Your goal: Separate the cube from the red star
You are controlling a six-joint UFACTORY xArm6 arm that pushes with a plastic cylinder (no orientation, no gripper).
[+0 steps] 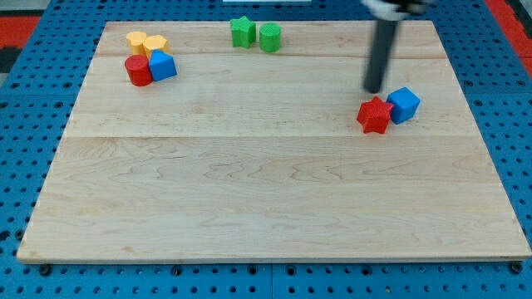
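Now my tip point(374, 90) hovers just above touching red star point(375, 115) and blue cube point(404, 105).

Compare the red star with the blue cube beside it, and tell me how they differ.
The red star is red with pointed arms; the blue cube is blue with flat square faces. The red star lies on the view's left of the pair and nearer the view's bottom; the blue cube lies to its right. My tip stands just above the red star, farther from the blue cube. Both sit touching on the wooden board.
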